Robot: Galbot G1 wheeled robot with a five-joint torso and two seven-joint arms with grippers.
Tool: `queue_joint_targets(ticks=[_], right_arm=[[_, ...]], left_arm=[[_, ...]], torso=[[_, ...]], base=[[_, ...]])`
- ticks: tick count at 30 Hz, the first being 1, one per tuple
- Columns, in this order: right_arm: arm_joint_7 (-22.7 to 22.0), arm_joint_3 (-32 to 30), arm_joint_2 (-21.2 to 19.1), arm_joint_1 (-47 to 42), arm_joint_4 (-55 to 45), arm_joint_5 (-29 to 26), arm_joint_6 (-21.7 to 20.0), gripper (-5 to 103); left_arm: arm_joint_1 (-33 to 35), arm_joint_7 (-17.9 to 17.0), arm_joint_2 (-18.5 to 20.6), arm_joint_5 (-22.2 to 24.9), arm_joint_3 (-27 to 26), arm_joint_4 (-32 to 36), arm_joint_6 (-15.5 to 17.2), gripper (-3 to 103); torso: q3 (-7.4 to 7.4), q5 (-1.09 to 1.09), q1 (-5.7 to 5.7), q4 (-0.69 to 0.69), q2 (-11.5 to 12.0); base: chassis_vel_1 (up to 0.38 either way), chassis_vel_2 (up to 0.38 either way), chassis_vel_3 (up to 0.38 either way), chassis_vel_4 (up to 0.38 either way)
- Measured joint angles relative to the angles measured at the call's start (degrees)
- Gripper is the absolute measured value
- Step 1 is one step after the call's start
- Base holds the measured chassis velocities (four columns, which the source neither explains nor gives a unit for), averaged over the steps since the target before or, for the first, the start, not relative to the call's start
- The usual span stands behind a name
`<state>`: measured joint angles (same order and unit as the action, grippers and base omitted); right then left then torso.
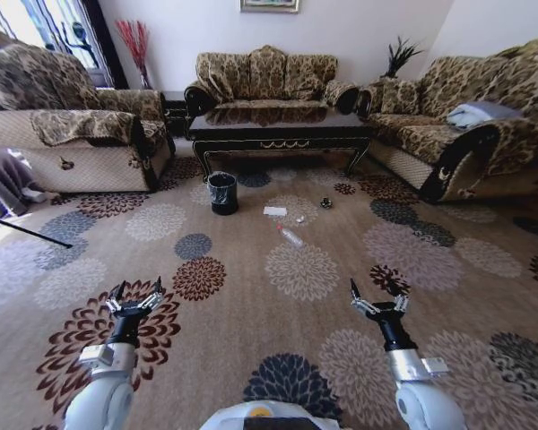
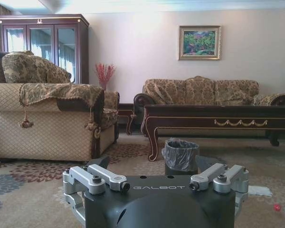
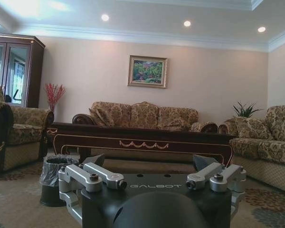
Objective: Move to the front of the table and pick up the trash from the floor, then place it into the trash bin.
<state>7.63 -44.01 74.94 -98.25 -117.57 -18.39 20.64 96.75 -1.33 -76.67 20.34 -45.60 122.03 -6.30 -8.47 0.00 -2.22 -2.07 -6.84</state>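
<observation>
2 open end effectors, left end effector [image 1: 135,296] and right end effector [image 1: 378,299]

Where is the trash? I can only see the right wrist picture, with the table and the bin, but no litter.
Observer: In the head view, a white paper square lies on the floor, to the right of the trash bin and in front of the table.
Operator: Is there a bottle too?
Observer: Yes, a clear bottle lies nearer the robot than the paper does.
Operator: What is my other arm doing?
Observer: The left gripper hovers open above the floor, level with the right gripper and far short of the trash.
</observation>
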Motion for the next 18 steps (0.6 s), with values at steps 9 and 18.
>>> queue_joint_targets(ticks=[9, 18], right_arm=[[-0.01, 0.26, 0.00, 0.41, 0.34, 0.03, -0.03, 100], [-0.03, 0.21, 0.00, 0.59, 0.83, 0.05, -0.01, 100]], left_arm=[[0.05, 0.01, -0.12, 0.00, -0.09, -0.03, -0.04, 100], [-0.16, 0.01, -0.48, -0.45, 0.33, -0.58, -0.04, 100]], torso=[[1.65, 0.00, 0.26, 0.01, 1.92], [3.47, 0.00, 0.44, 0.01, 3.93]], base=[[0.000, 0.000, 0.000, 0.000], [0.000, 0.000, 0.000, 0.000]])
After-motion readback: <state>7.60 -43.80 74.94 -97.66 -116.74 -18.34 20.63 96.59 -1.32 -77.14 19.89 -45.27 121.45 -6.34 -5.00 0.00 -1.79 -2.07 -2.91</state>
